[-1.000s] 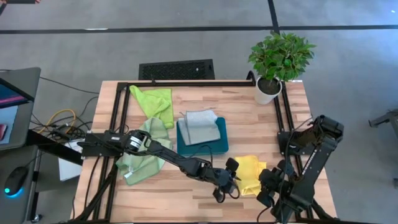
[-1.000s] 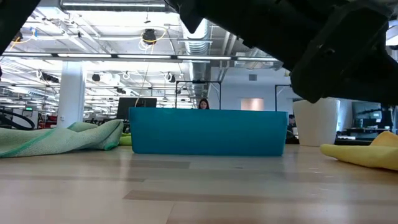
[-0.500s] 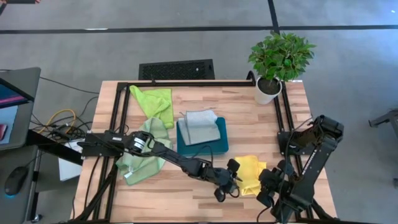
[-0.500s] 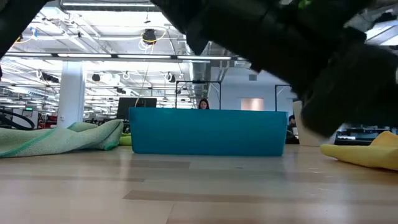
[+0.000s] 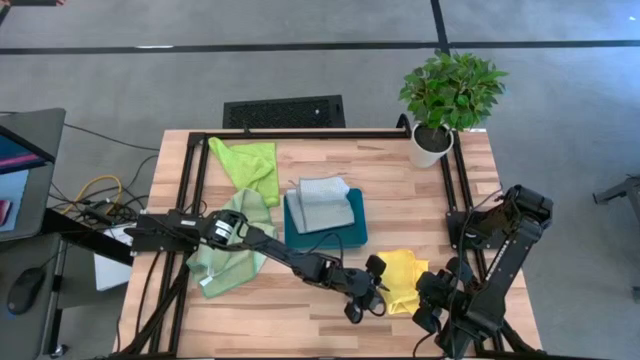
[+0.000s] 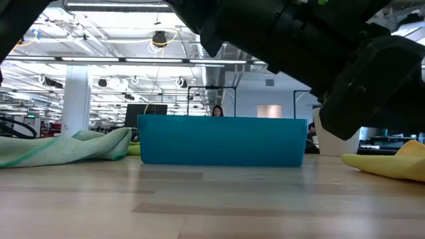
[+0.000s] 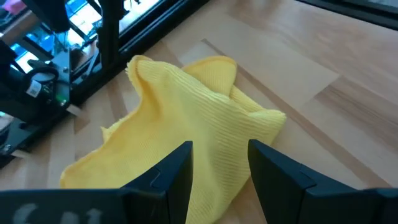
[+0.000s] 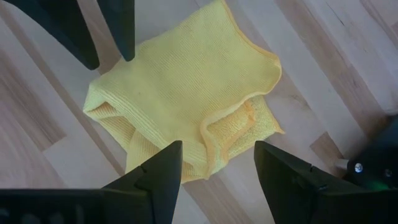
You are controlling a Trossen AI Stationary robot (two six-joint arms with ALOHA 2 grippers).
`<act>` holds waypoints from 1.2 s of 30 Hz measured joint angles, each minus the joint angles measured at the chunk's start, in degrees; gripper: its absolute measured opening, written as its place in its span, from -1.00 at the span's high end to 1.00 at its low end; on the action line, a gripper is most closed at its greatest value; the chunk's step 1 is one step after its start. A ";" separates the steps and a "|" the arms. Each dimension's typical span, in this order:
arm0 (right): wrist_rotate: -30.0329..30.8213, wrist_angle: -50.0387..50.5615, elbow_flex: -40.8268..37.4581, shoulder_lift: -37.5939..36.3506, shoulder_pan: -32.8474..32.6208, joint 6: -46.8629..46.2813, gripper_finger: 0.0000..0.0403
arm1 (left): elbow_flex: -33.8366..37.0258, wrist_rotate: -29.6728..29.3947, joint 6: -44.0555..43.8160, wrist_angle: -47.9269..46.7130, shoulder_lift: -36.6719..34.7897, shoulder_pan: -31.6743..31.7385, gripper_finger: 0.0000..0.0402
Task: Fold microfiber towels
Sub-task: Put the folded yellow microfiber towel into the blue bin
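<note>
Four towels: three lying on the wooden surface (image 5: 400,210), one in the tray, none lifted.
Yellow towel (image 5: 402,279): sitting rumpled at the near edge, between the two tools.
Left tool (image 5: 366,288): hanging just beside the yellow towel, fingers (image 7: 177,171) part open, gripping nothing.
Right tool (image 5: 432,293): hovering over the yellow towel's other side, fingers (image 8: 158,168) standing wide, holding nothing.
Grey towel (image 5: 322,203): resting folded in the teal tray (image 5: 345,235).
Lime towel (image 5: 250,165): lying at the far left.
Sage towel (image 5: 228,245): lying crumpled under the left arm.
</note>
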State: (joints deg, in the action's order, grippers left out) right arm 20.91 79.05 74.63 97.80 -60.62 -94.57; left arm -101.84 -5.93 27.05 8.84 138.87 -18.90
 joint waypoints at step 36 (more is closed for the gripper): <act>-1.31 -0.04 1.20 -0.12 0.83 0.05 -0.11 | -0.66 3.88 0.44 5.33 5.55 1.27 0.27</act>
State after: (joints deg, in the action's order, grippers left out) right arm 19.59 79.00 75.83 97.68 -59.79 -94.53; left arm -102.50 -2.06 27.49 14.17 144.42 -17.63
